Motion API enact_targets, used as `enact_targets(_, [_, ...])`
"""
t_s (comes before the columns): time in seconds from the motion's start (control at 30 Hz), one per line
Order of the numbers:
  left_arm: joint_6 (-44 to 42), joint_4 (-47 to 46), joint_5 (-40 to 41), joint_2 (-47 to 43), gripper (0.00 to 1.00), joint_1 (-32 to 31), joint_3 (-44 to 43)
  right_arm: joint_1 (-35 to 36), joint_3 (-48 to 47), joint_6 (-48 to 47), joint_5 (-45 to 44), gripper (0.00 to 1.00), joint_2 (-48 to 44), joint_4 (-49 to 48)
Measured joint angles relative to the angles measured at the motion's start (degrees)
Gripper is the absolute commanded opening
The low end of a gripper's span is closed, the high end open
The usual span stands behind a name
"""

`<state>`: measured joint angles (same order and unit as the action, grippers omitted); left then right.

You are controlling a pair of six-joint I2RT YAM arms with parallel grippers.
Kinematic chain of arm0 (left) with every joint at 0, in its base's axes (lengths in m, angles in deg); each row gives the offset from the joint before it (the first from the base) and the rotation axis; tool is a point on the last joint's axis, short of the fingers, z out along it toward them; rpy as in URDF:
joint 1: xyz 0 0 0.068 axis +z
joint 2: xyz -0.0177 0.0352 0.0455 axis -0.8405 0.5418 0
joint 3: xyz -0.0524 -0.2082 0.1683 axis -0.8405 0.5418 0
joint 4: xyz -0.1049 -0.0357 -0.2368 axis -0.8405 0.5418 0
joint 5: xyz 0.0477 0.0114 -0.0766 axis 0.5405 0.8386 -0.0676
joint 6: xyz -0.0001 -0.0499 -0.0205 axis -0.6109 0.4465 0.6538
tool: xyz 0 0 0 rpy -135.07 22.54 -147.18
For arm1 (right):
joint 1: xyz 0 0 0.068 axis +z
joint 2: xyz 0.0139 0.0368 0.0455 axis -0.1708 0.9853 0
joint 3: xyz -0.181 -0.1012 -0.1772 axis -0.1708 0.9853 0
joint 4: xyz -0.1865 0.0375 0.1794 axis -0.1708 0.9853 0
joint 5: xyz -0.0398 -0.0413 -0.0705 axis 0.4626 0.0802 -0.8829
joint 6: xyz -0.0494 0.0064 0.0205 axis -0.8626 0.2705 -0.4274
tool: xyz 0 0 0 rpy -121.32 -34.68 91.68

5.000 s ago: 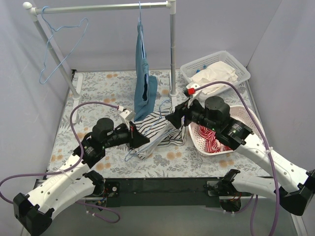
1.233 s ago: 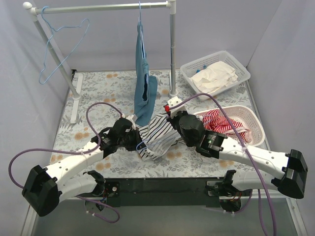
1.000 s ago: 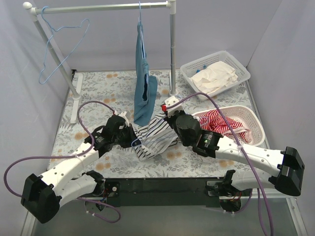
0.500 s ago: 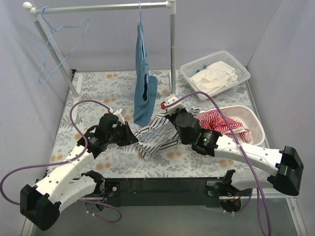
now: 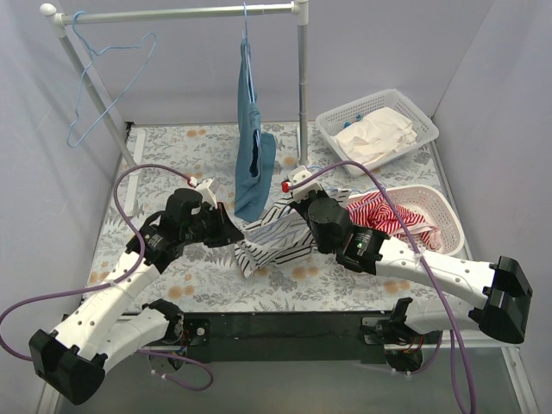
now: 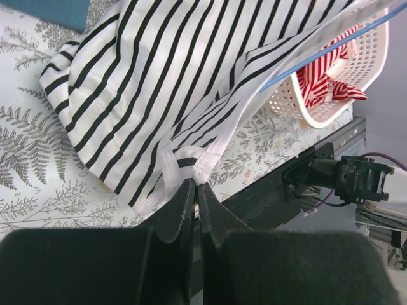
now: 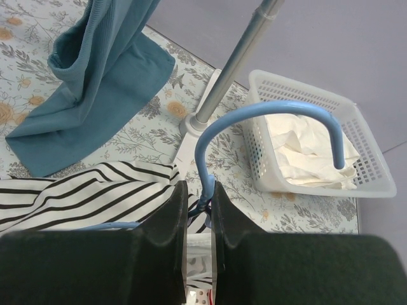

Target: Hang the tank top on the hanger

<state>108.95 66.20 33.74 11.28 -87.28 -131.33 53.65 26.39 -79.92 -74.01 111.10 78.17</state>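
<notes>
The soft white tank top with thin black stripes is pinched by a hem edge right at the tips of the left gripper, fingers squeezed tight on it, the rest stretched out ahead of them. The thin light-blue wire hanger is clamped at its neck between the right gripper fingers, hook arching just past the tips.

No readable text, labels, brands or numbers in any of my views. Only patterns: black stripes on the tank top at the upper middle of my left wrist view, red and white stripes on the cloth in the basket at its upper right, and a floral print on the table cover.
</notes>
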Motion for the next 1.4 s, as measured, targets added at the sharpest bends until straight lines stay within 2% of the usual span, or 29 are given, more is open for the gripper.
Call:
enact_targets(0.2, [-1.2, 1.1, -0.4, 1.1, 0.0, 0.0, -3.5, 0.3, -1.9, 0.8, 0.9, 0.01, -0.1, 2.8])
enact_targets(0.43, [-2.0, 3.0, -0.4, 4.2, 0.0, 0.0, -10.2, 1.1, -12.8, 4.4, 2.7, 0.01, -0.1, 8.4])
enact_targets(0.8, [-2.0, 3.5, -0.6, 6.3, 0.06, 0.0, -20.0, 2.8, -20.6, 8.4, 3.0, 0.01, 3.7, 12.9])
enact_targets(0.83, [-2.0, 3.9, -0.6, 6.5, 0.1, 0.0, -20.5, 3.0, -21.7, 8.4, 3.0, 0.01, 4.6, 13.1])
enact_targets(0.9, [-2.0, 4.4, -0.6, 6.8, 0.11, 0.0, -21.5, 3.1, -23.5, 8.2, 2.9, 0.01, 5.9, 13.4])
enact_targets(0.93, [-2.1, 4.8, -0.6, 7.0, 0.28, 0.0, -22.3, 3.2, -24.6, 8.0, 2.8, 0.01, 6.7, 13.8])
enact_targets(1.0, [-2.4, 5.5, -0.6, 7.3, 0.48, 0.0, -24.2, 3.4, -27.1, 7.2, 2.8, 0.01, 7.9, 14.3])
enact_targets(1.03, [-2.6, 6.1, -0.7, 7.6, 0.61, 0.0, -25.4, 3.4, -28.3, 6.8, 2.8, 0.01, 8.2, 14.8])
enact_targets(1.1, [-3.3, 6.4, -1.0, 7.8, 0.71, 0.0, -28.0, 3.5, -30.8, 5.6, 2.8, 0.01, 8.7, 15.2])
enact_targets(1.17, [-4.0, 7.5, -1.1, 8.0, 0.75, 0.0, -31.7, 3.5, -33.7, 4.4, 2.8, 0.01, 9.1, 15.1])
enact_targets(1.4, [-7.3, 7.6, 3.7, 7.9, 0.76, 0.0, -47.5, 3.7, -44.0, -0.3, 3.5, 0.01, 10.4, 15.2])
